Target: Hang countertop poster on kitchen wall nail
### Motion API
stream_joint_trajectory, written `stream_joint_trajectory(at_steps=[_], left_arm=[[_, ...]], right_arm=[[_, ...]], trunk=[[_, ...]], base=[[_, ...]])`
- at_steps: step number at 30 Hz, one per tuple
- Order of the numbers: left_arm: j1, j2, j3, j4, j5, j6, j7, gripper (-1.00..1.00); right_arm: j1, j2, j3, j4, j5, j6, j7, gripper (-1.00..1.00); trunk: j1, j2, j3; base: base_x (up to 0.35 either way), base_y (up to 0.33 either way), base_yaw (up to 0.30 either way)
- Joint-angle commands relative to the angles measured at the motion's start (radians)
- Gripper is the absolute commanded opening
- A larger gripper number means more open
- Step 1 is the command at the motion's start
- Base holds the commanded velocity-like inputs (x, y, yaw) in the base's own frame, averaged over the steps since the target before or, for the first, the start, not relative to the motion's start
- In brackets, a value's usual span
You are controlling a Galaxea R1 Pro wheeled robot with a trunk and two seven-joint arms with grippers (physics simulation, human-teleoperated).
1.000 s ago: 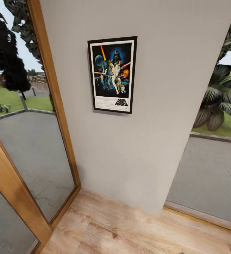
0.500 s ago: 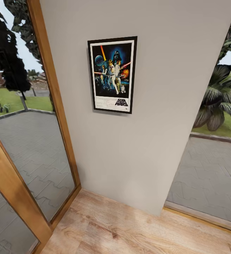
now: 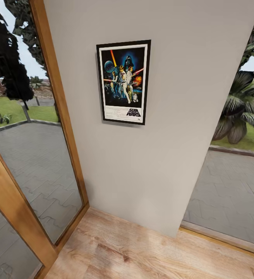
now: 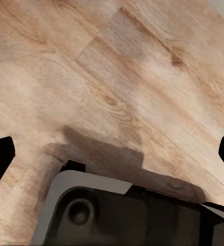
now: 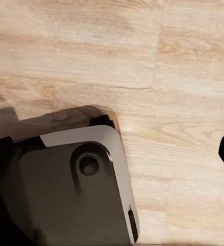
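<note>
Poster [image 3: 123, 82] hangs flat on wall [image 3: 173, 128]; looks light, stiff, grip by frame edge. Both end effectors spread, empty, over floor [image 4: 117, 77].

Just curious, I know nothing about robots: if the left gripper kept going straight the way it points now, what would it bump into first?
Probably the robot's own grey base, or the wooden floor beside it; depth is unclear. The left gripper points downward.
</note>
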Motion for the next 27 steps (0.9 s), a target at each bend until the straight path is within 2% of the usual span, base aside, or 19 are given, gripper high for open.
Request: stream_joint_trajectory(at_steps=[1, 2, 3, 8, 27], left_arm=[[-0.001, -0.009, -0.006, -0.001, 0.011, -0.002, 0.028, 1.00], [-0.001, -0.023, -0.007, -0.001, 0.011, -0.002, 0.074, 1.00], [-0.001, -0.028, -0.008, -0.001, 0.011, -0.002, 0.091, 1.00], [-0.001, -0.044, -0.010, 0.000, 0.012, -0.001, 0.140, 1.00], [-0.001, -0.052, -0.012, 0.005, 0.012, 0.006, 0.158, 1.00]], right_arm=[[-0.001, 0.002, -0.007, 0.005, -0.005, -0.002, -0.002, 1.00], [-0.001, 0.006, -0.007, 0.017, -0.005, -0.002, -0.013, 1.00], [-0.001, 0.007, -0.007, 0.025, -0.005, -0.002, -0.018, 1.00], [-0.001, 0.010, -0.007, 0.073, -0.006, -0.002, -0.031, 1.00], [-0.001, 0.011, -0.007, 0.111, -0.006, -0.003, -0.036, 1.00]], trunk=[[0.001, -0.002, -0.002], [0.001, -0.002, -0.002], [0.001, -0.002, -0.002], [0.001, -0.002, -0.002], [0.001, -0.002, -0.002]], base=[[0.000, 0.000, 0.000], [0.000, 0.000, 0.000], [0.000, 0.000, 0.000], [0.000, 0.000, 0.000], [0.000, 0.000, 0.000]])
